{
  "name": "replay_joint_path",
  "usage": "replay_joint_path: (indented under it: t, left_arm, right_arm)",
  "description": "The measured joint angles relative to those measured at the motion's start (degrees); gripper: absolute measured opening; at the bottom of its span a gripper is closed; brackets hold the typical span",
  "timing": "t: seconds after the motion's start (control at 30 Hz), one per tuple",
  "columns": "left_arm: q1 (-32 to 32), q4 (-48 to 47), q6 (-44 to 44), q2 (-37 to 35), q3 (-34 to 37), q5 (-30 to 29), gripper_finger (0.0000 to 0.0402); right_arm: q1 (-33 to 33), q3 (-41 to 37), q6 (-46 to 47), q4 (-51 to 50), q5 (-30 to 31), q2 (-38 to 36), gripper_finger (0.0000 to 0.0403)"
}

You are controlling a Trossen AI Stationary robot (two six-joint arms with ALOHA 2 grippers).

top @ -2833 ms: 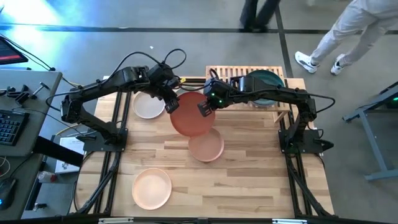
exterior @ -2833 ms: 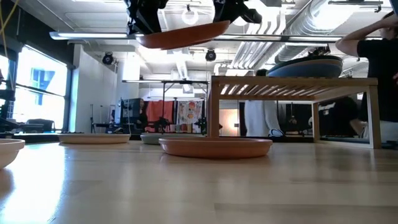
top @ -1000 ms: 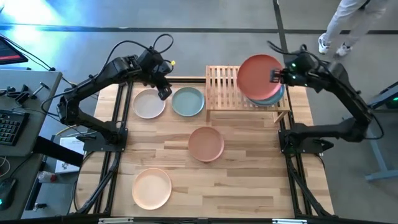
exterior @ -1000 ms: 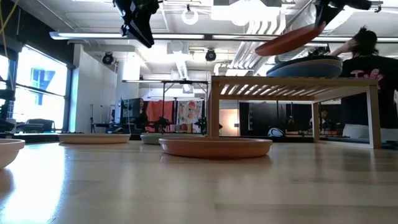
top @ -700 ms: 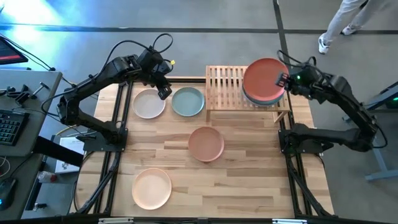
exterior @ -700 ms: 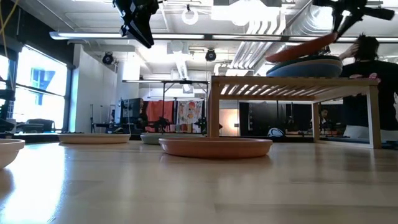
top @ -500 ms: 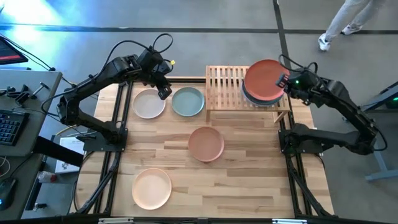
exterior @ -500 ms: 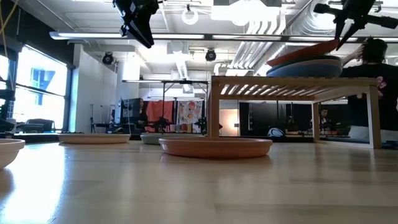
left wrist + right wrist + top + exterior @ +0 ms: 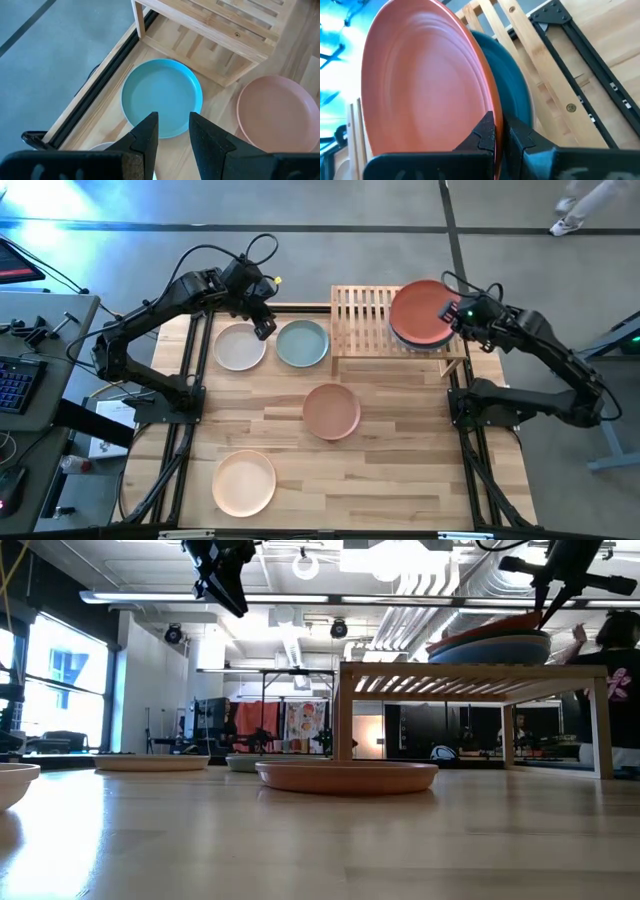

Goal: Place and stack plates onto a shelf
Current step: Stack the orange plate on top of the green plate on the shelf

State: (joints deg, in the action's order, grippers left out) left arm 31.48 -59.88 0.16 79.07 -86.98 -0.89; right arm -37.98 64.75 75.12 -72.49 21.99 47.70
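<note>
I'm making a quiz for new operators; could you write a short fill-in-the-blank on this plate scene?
1. The right gripper pinches the rim of the ____ plate.
2. That plate sits on a stack on the shelf's ____ half in the high view.
3. The left gripper hovers above the ____ plate.
4. ____ plates lie on the tabletop.

Missing words: orange-red; right; blue; Four

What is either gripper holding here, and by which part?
The right gripper pinches the orange-red plate by its rim, over the shelf stack. The left gripper holds nothing.
</note>
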Motion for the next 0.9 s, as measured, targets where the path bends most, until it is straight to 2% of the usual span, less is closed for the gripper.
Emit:
replay_joint_path:
  t: [0.9]
  left_arm:
    - [0.0,0.2,0.09,0.0,0.0,0.0,0.0097]
  right_arm:
    - [0.0,0.0,-3.72,-2.23,0.21,1.77,0.0]
